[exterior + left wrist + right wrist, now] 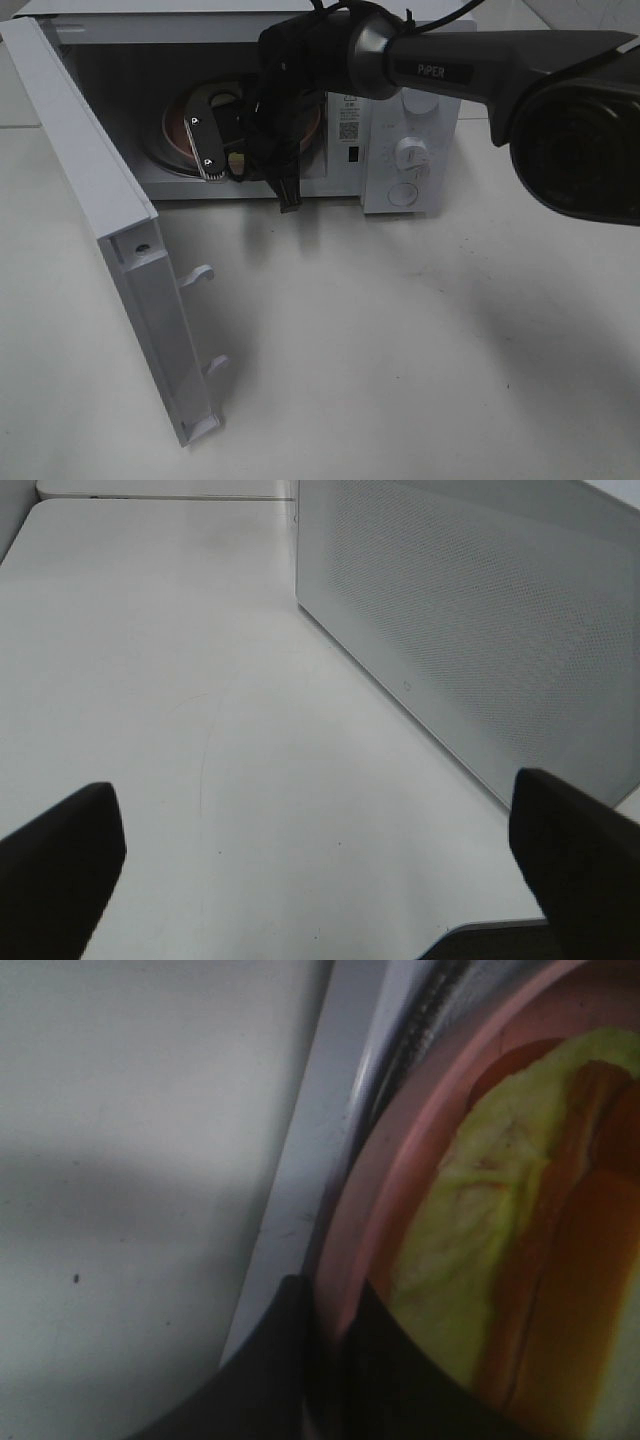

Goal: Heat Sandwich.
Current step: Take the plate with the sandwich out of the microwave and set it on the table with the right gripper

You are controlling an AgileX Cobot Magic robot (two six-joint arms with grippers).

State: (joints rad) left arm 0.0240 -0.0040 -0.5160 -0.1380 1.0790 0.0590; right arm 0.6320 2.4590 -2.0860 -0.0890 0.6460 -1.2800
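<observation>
Right arm (470, 70) reached across into the open microwave (400, 150), its gripper (330, 1360) clenched on the rim of the pink plate (400, 1160) — the sandwich (520, 1240) lay on that plate inside the oven. Left gripper (320, 880) hung released over the table (200, 680), beside the door (480, 630). Arm casing read "PiPER".

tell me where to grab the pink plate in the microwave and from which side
Grip the pink plate by its thin raised rim at the edge nearest the open door, coming in from the front. The sandwich fills the middle, and the right gripper pinches the rim.
</observation>
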